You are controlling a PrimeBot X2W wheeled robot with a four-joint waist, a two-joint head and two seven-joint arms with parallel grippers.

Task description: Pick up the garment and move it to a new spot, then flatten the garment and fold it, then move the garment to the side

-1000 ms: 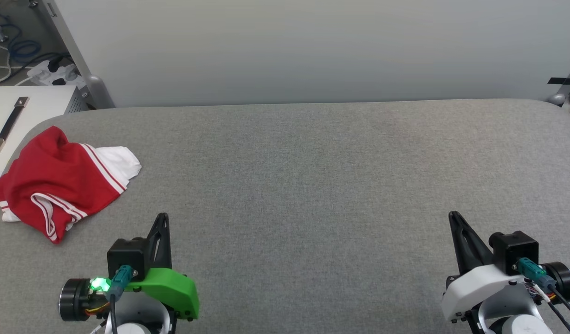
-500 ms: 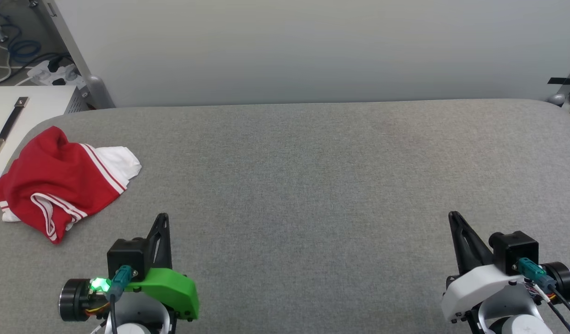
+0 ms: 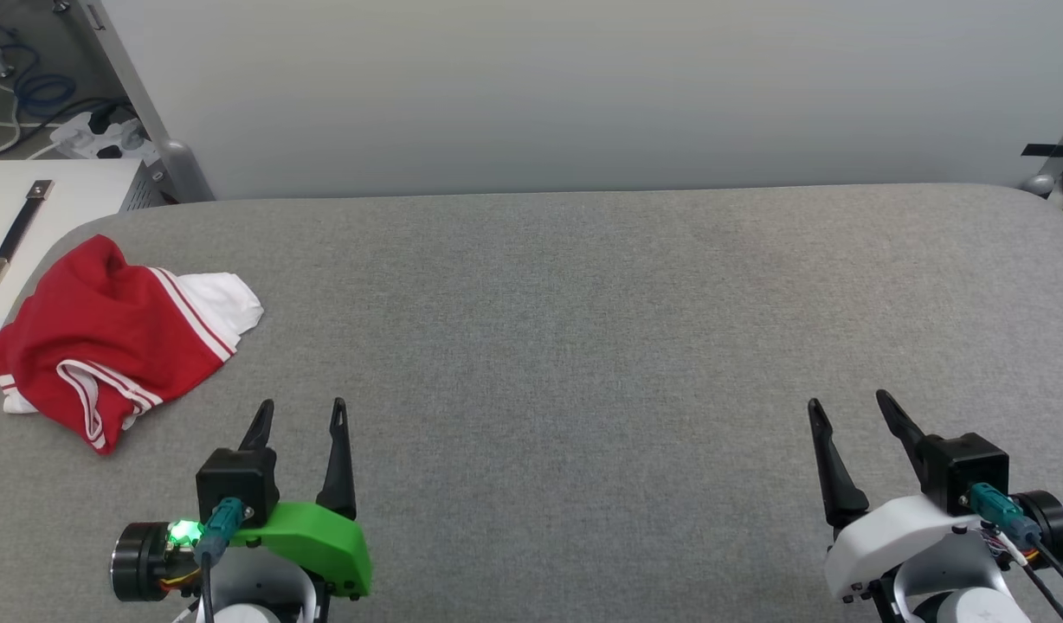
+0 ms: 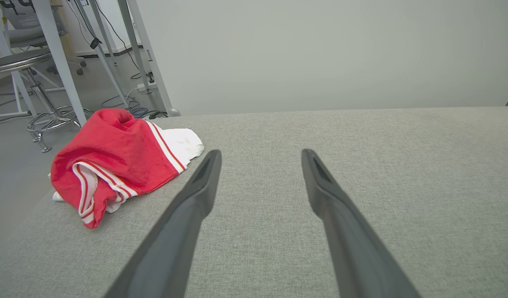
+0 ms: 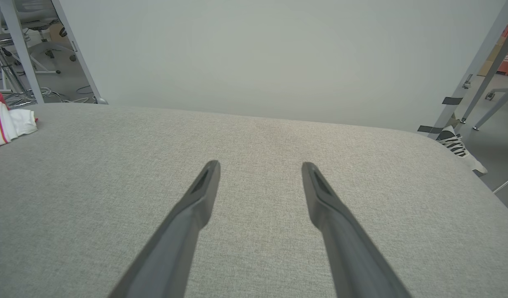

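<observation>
Closest to me, the left pincer (image 3: 303,405) and right pincer (image 3: 847,400) hover empty, dark fingers parted, low over the grey fabric-covered tabletop (image 3: 583,311). Ahead of the left pincer and off to its outer side, the crumpled red garment (image 3: 99,342) with white sleeves and striped trim lies untouched. I'd guess the pincer is spread ready to fetch it.

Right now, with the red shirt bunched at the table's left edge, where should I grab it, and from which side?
Probably the raised red fold at the top of the red shirt, with the open left hand coming down from above on the table-centre side. That fold stands up off the grey table, while the white sleeve lies flatter.
</observation>
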